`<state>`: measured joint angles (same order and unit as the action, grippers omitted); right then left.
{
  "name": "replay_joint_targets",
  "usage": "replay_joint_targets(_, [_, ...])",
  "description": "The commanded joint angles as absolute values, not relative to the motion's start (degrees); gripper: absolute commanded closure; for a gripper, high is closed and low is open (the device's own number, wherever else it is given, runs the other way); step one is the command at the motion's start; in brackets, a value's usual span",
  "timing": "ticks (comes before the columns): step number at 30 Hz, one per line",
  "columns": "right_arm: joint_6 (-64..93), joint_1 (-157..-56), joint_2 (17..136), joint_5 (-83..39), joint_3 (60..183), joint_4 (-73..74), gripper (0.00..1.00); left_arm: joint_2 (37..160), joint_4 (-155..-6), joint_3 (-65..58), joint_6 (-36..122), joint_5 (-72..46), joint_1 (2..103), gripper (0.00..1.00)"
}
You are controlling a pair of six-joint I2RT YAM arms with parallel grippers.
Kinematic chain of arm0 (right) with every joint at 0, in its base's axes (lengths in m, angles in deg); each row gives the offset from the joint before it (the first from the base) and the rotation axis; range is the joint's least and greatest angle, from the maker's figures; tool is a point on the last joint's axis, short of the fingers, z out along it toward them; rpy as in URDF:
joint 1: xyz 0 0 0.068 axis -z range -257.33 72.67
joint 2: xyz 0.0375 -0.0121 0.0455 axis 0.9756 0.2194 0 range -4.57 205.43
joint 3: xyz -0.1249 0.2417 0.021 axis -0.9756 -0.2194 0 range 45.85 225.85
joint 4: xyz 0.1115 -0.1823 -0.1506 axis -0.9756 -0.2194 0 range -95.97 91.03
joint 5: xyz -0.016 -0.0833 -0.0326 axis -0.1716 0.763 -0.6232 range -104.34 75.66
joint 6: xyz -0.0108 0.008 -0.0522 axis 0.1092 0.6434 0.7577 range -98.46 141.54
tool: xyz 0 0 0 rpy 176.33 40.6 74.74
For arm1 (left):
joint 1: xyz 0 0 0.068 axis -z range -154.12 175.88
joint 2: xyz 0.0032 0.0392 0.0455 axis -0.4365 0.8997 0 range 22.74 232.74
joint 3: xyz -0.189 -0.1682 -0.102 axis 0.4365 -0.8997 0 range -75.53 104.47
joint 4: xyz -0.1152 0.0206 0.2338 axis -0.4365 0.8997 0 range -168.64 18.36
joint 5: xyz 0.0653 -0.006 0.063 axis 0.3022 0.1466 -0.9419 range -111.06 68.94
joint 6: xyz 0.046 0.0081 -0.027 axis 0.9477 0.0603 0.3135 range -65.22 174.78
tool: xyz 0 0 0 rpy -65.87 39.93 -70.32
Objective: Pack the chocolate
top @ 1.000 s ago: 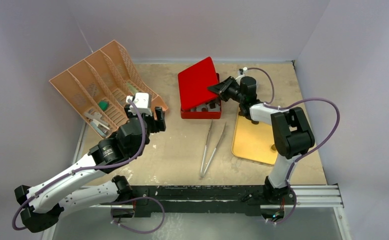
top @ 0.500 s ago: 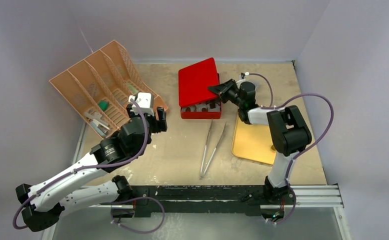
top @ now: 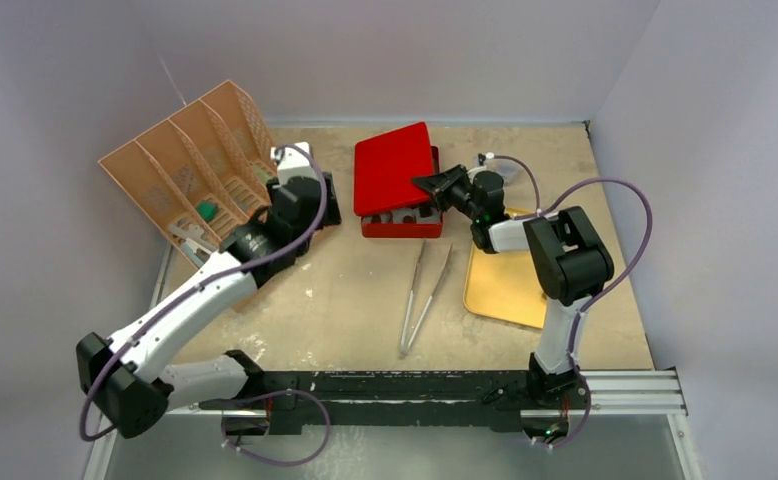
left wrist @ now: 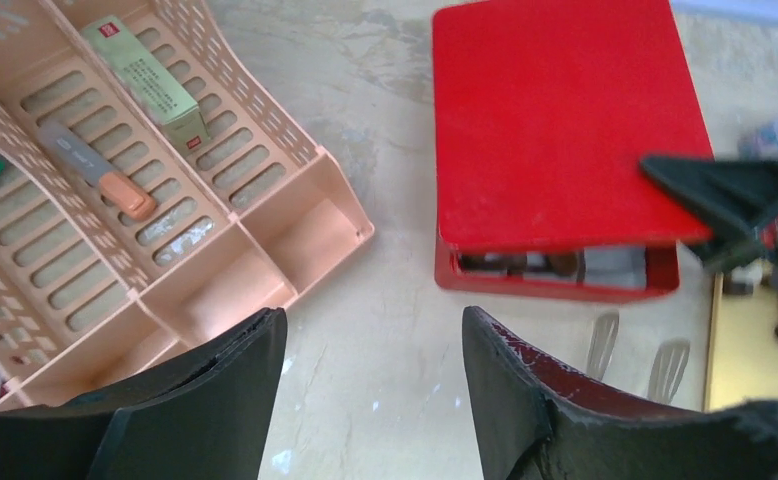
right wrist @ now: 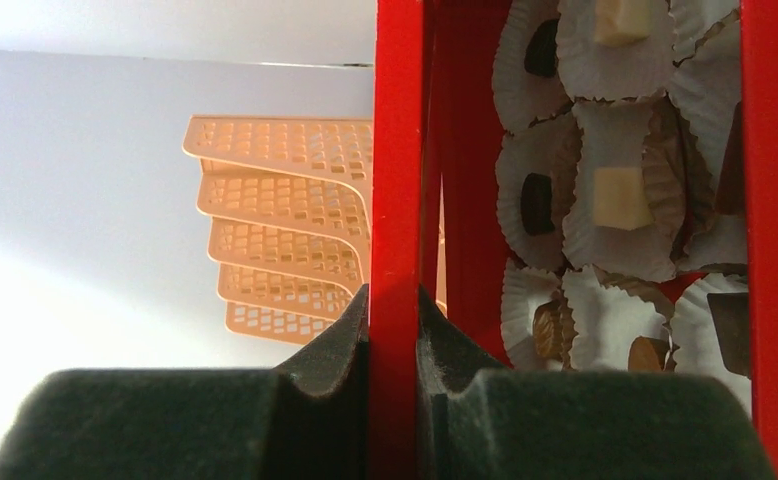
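Note:
The red box [top: 402, 228] stands at the table's middle back, its red lid [top: 395, 168] hinged down to a narrow gap. My right gripper [top: 427, 182] is shut on the lid's right edge [right wrist: 397, 150], with its jaws [right wrist: 395, 300] pinching the red rim. Inside, the chocolate sits in white paper cups: a tan cube [right wrist: 620, 197], a dark piece [right wrist: 537, 203] and brown round ones [right wrist: 548, 330]. A few pieces show through the gap in the left wrist view [left wrist: 525, 264]. My left gripper [top: 330, 200] is open and empty [left wrist: 373, 320], above bare table left of the box.
An orange slotted organizer [top: 195, 170] with small items lies at the back left, close to my left arm. Metal tweezers [top: 423, 295] lie in front of the box. A gold tray [top: 505, 280] lies at the right under my right arm.
My left arm has swung slightly away from me. My right gripper has lowered the lid further, narrowing the gap.

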<state>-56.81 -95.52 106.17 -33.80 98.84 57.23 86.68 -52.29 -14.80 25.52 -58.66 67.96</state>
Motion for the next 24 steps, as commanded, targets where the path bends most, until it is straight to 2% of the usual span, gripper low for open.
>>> replay_joint_targets(1, [-57.6, -96.0, 105.9, -31.5, 98.1, 64.1, 1.00, 93.0, -56.1, -8.5, 19.2, -43.9, 57.8, 0.37])
replay_joint_targets(9, [-57.7, -96.0, 105.1, -31.0, 93.9, 66.0, 1.00, 110.4, -62.2, 0.8, 16.1, -36.6, 50.4, 0.36])
replay_joint_targets(17, [-55.0, -96.0, 103.4, -30.3, 93.1, 63.2, 0.98, 125.3, -67.6, 6.5, 18.7, -34.9, 48.9, 0.35])
replay_joint_targets(24, [-54.0, -96.0, 103.4, -28.2, 92.6, 63.6, 0.98, 134.5, -68.4, 11.6, 21.4, -33.5, 48.8, 0.40])
